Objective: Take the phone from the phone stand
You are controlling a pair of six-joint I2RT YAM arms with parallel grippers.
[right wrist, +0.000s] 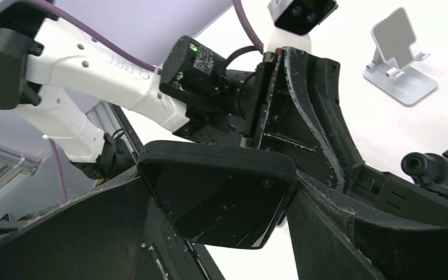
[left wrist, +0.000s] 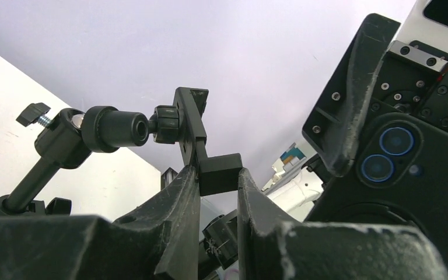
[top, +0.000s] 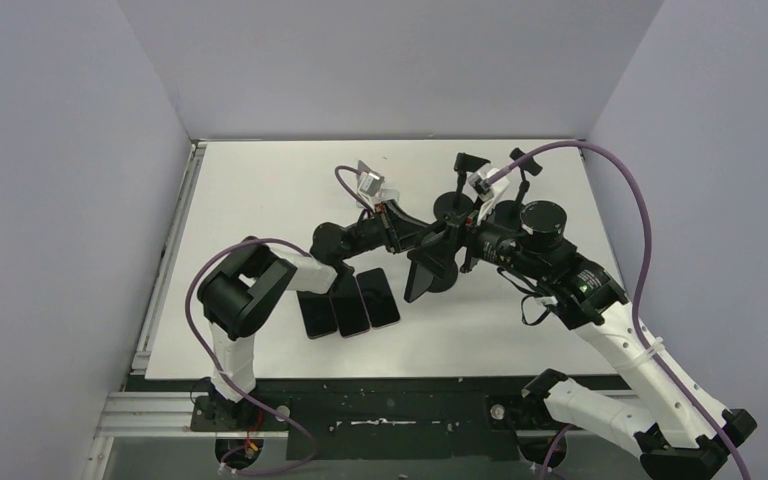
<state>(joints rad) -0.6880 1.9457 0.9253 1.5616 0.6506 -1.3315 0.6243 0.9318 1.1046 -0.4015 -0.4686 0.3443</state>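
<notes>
The black phone stand (top: 457, 205) stands mid-table on a jointed arm with knobs. My left gripper (top: 438, 232) is shut on the stand's clamp block (left wrist: 219, 172), one finger on each side. The phone (top: 425, 275), black with two camera lenses (left wrist: 388, 153), is between the fingers of my right gripper (top: 450, 262), which is shut on its long edges (right wrist: 221, 198). In the left wrist view the phone hangs to the right of the clamp bracket (left wrist: 189, 122), apart from it. The stand's foot is partly hidden behind the arms.
Three dark phones (top: 350, 302) lie flat side by side under the left forearm. A small silver stand (top: 368, 180) sits at the back, also in the right wrist view (right wrist: 398, 58). Grey walls close in three sides.
</notes>
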